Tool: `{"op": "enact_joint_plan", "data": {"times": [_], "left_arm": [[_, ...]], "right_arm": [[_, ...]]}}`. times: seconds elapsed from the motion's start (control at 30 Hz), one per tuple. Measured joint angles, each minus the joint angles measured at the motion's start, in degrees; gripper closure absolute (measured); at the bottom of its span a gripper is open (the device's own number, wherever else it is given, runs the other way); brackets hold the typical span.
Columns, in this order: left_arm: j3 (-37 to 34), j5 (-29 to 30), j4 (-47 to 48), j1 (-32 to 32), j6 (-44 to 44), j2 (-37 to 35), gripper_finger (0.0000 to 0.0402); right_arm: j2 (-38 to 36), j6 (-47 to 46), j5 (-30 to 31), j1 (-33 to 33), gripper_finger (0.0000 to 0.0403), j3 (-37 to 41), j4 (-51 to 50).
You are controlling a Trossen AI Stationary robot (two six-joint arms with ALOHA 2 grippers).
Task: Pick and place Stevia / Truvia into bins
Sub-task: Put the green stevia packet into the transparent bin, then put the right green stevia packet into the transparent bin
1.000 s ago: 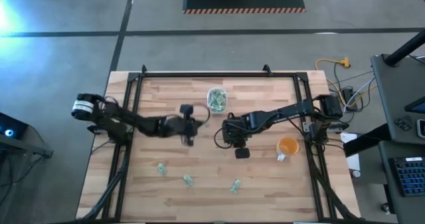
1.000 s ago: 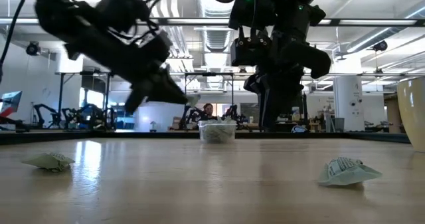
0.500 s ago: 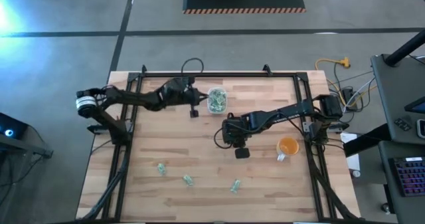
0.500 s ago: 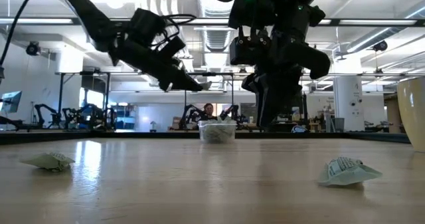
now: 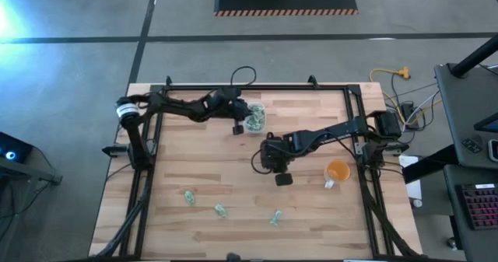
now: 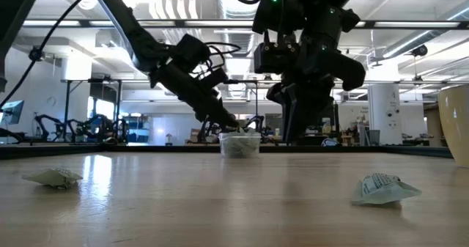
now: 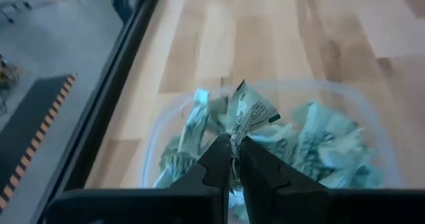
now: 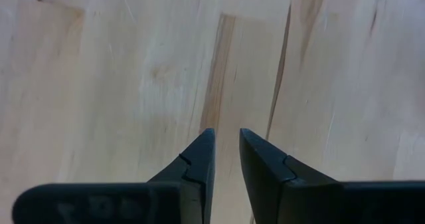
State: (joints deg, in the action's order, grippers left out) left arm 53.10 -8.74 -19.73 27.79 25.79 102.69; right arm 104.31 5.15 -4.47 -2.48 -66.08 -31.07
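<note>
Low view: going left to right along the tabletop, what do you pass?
Crumpled packet → clear tub of packets, far back → second crumpled packet → orange cup at the right edge.

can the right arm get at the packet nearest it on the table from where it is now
Probably yes. The right gripper hangs over bare wood mid-table holding nothing, and the nearest loose packet lies in the open toward the front edge with nothing between. The left gripper is away at the tub.
</note>
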Motion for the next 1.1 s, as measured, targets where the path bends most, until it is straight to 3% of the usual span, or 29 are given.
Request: {"op": "enact_joint_plan", "data": {"times": [0.3,0.73,0.93,1.1], "left_arm": [[2.59,-0.02,4.48,1.36,-4.33,0.01,0.0376],[2.69,-0.02,6.11,1.62,-4.53,-0.92,0.0201],[2.52,-1.06,16.16,1.07,-4.49,-6.94,0.0174],[0.22,-9.59,27.81,-0.88,-4.48,-13.84,0.0173]], "right_arm": [[0.0,0.81,-0.01,0.02,0.0342,0.23,0.15],[0.0,0.82,-0.02,0.02,0.0342,0.23,0.42],[0.0,-0.9,-0.04,0.02,0.0344,0.83,0.37],[0.0,-6.35,-1.17,0.0,0.0339,1.03,0.1]]}}
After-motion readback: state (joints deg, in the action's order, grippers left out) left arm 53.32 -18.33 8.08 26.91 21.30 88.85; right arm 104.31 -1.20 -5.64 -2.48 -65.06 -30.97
